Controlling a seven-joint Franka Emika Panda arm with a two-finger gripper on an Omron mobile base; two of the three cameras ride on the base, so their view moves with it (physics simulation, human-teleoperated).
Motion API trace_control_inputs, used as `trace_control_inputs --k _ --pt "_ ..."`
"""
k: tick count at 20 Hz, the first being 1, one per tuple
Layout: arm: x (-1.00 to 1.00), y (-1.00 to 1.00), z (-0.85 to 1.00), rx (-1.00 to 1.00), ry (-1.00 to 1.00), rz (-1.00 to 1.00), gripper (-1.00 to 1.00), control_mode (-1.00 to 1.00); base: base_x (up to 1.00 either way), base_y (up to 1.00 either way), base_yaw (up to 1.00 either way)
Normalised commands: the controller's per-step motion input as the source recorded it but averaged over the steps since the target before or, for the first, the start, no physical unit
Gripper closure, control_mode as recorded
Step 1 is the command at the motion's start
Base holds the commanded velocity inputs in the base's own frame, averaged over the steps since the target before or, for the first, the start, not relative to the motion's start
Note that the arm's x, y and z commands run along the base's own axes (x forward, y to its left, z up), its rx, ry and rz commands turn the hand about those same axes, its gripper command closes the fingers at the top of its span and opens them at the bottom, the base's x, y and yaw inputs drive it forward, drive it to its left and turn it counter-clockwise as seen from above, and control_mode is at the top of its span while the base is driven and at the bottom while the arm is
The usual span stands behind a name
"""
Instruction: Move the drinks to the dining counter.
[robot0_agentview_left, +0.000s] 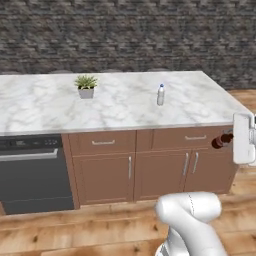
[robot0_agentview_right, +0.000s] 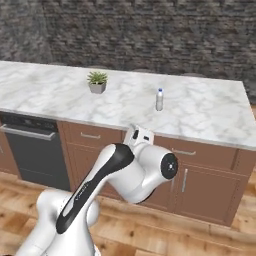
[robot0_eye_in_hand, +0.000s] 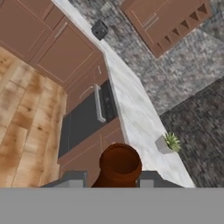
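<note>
Simulated kitchen, seen from behind a white robot arm facing the dining counter (robot0_agentview_left: 45, 107), a long island with a white veined marble top over brown cabinets and a dark dishwasher front (robot0_agentview_left: 31, 172) at the left end. Standing upright on the marble, right of centre and about midway between front and back edges: a whitish clear bottle (robot0_agentview_left: 160, 94) with a blue cap. Toward the left and nearer the back edge: a small potted plant (robot0_agentview_left: 86, 86) in a grey pot. At the right edge of the left base view, below the level of the counter top and in front of the cabinet drawers: the gripper (robot0_eye_in_hand: 113, 178), fingers clamped on the slim dark-brown cola bottle (robot0_eye_in_hand: 119, 165). Bottle's long axis lying roughly level there, base end pointing left, along the cabinet fronts. In the hand view, brown base seen end-on between the two fingertips. Counter top lying above and beyond the held bottle, so likely a lift over the front edge and a turn to upright needed before setting down near the right end. Squat grey bottle not made out.
</note>
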Motion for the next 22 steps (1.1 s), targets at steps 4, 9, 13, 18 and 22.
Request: trace_control_inputs --k 4,9,13,18,22 --pt "0.00 0.00 0.00 0.00 0.00 0.00 1.00 1.00 0.95 0.00 0.00" --pt "0.00 0.00 0.00 0.00 0.00 0.00 1.00 1.00 0.93 -0.06 0.00" --pt "0.00 0.00 0.00 0.00 0.00 0.00 1.00 1.00 0.70 -0.29 0.00" --pt "0.00 0.00 0.00 0.00 0.00 0.00 1.00 1.00 0.52 -0.41 0.00" --pt "0.00 0.00 0.00 0.00 0.00 0.00 1.00 1.00 0.34 -0.55 0.00"
